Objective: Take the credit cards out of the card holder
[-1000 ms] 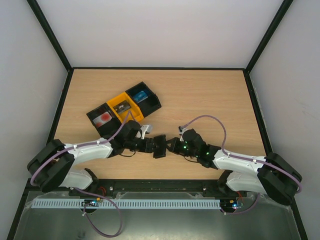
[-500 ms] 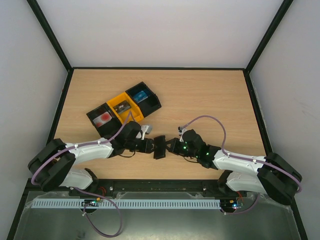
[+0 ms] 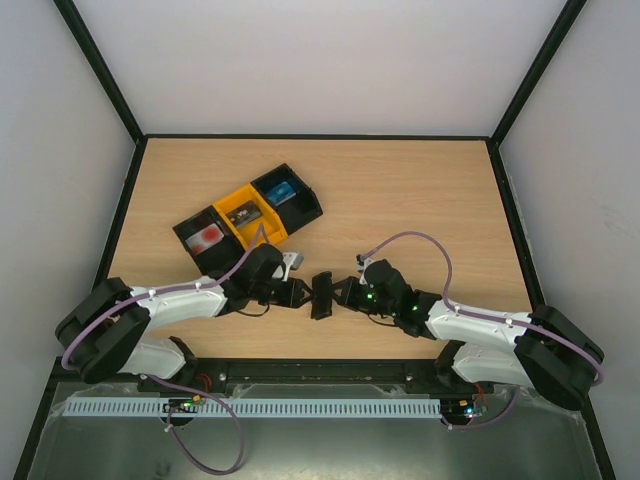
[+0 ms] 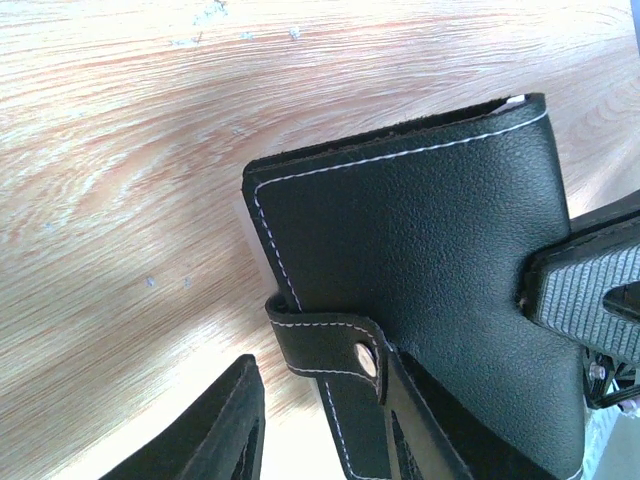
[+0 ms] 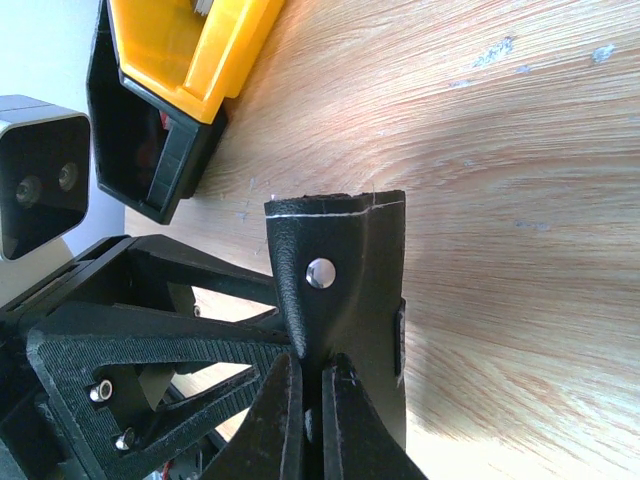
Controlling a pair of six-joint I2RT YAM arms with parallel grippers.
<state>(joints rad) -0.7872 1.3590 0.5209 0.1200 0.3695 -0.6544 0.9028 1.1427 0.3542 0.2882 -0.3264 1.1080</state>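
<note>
From above, the two arms meet low on the table, with the black holder held between the left gripper and the right gripper. A second ago the holder showed a broader, flatter face. Now it reads as a narrower dark sliver, turned more on edge and shifted a touch to the right. Both arms sit almost where they were. The row of black and yellow bins up and to the left has not moved and stays well apart from the holder.

The left wrist view is filled by the holder's grained face with white stitching, seen just above the wood. Its tab wraps the edge and is closed by a metal stud. The left jaws are apart, straddling the tab edge. One of the fingers stands clear of the leather, while the other lies against the holder's face. The right gripper's ribbed pad presses on the face at the right. A pale sliver peeks from the holder's top corner — card or lining, I cannot tell.

In the right wrist view, the right jaws are drawn close together, clamped on a flap of the holder that stands upright over the table. The left gripper's frame sits just beside the flap — the yellow and black bins lie beyond.
</note>
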